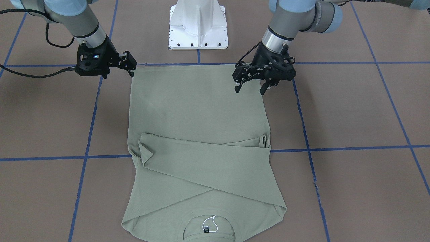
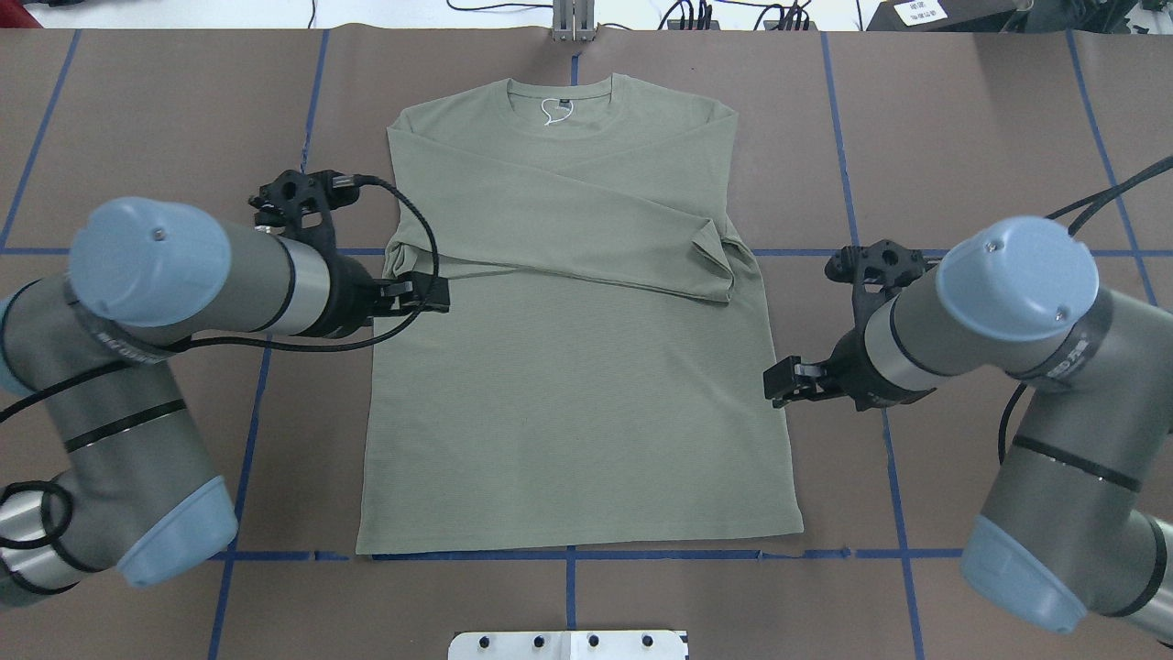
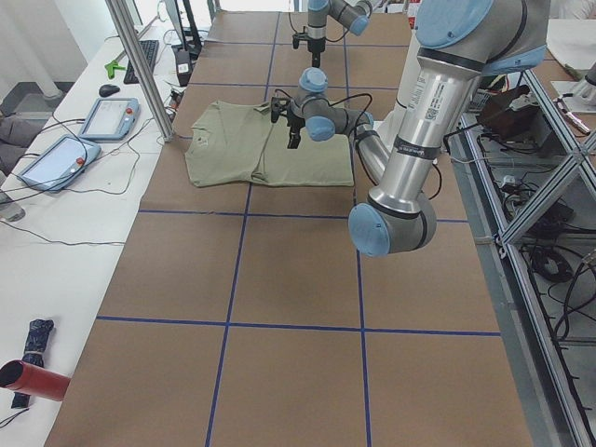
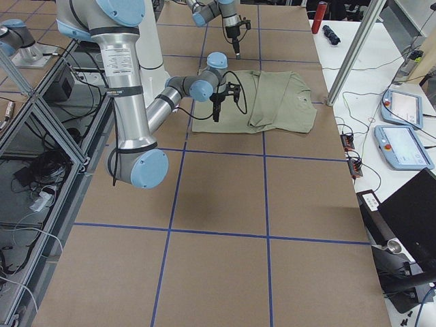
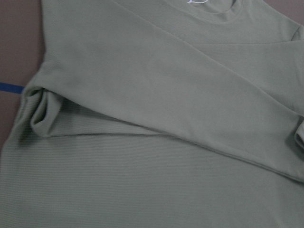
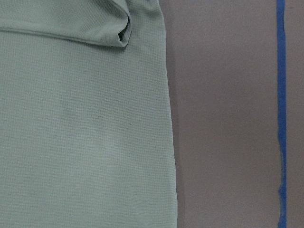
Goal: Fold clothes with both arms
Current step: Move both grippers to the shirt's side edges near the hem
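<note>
The shirt lies flat in the middle of the brown desk. In the overhead view its round neck is at the top of the frame and its straight hem is at the bottom. Both long sleeves are folded across the chest, one over the other, so they make a slanted band in the upper half of the cloth. A white loop sits at the neck label. Blue tape lines divide the desk in squares.

The left arm comes in from the left of the overhead view. Its left claw is seen at the upper right of the front view, over the hem corner. Its two fingers stand clearly apart and nothing is between them.

The right arm comes in from the right of the overhead view. Its right claw is at the upper left of the front view, just beside the other hem corner. It is seen from the side, but it is wide open. The shirt's side edge below it lies flat on the desk.

The white pedestal base stands at the top centre of the front view, near the hem.
</note>
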Motion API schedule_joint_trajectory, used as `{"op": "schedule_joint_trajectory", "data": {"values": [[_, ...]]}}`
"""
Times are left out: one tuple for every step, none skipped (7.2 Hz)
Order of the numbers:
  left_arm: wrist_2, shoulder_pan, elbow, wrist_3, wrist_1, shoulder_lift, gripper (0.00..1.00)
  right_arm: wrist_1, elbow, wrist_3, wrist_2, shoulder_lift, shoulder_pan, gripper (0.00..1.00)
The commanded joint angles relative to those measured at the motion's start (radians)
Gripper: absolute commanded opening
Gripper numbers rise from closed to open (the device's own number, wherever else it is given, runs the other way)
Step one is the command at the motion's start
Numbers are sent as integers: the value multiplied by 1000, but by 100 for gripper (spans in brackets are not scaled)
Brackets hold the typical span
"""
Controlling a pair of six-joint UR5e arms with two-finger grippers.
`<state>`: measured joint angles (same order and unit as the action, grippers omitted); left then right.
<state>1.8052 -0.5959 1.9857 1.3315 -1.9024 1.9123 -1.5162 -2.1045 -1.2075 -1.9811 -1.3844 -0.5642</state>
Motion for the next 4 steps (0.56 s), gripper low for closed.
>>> {"op": "schedule_joint_trajectory", "data": {"values": [[0, -1, 74, -37, -9, -148, 100, 31, 0, -61, 76, -25, 108, 100], [2, -1, 90, -60, -9, -165, 100, 33, 1, -88, 135, -25, 166, 100], [35, -1, 88, -66, -9, -173, 100, 33, 1, -114, 149, -31, 196, 100], [54, -1, 85, -67, -9, -173, 100, 45, 1, -116, 181, -69, 229, 100]]}}
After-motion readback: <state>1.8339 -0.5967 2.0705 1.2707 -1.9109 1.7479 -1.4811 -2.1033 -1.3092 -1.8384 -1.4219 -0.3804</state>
